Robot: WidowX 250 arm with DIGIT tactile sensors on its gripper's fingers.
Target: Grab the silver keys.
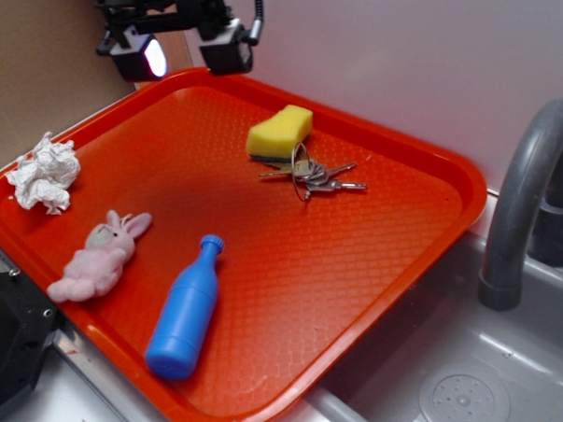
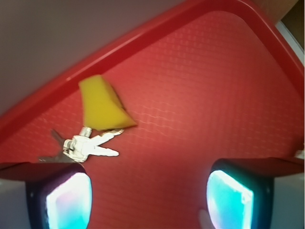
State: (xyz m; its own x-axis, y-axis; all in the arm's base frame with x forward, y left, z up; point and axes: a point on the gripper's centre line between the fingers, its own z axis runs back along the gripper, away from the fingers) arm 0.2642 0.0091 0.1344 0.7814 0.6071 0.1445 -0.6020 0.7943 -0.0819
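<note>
The silver keys (image 1: pixel 313 174) lie on the orange tray (image 1: pixel 392 253), on a round ring, touching the near side of a yellow sponge (image 1: pixel 279 131). In the wrist view the silver keys (image 2: pixel 90 145) sit just below the yellow sponge (image 2: pixel 101 105), above the left finger. My gripper (image 1: pixel 184 55) hangs high over the tray's far left corner, well left of the keys. Its two glowing pads (image 2: pixel 69 202) stand wide apart with only bare tray between them. The gripper (image 2: pixel 150 200) is open and holds nothing.
On the tray also lie a blue plastic bottle (image 1: pixel 185 311), a pink plush bunny (image 1: pixel 100 256) and a crumpled white paper (image 1: pixel 44 172). A grey faucet (image 1: pixel 530 198) and a sink (image 1: pixel 460 396) are at the right. A white wall stands behind the tray.
</note>
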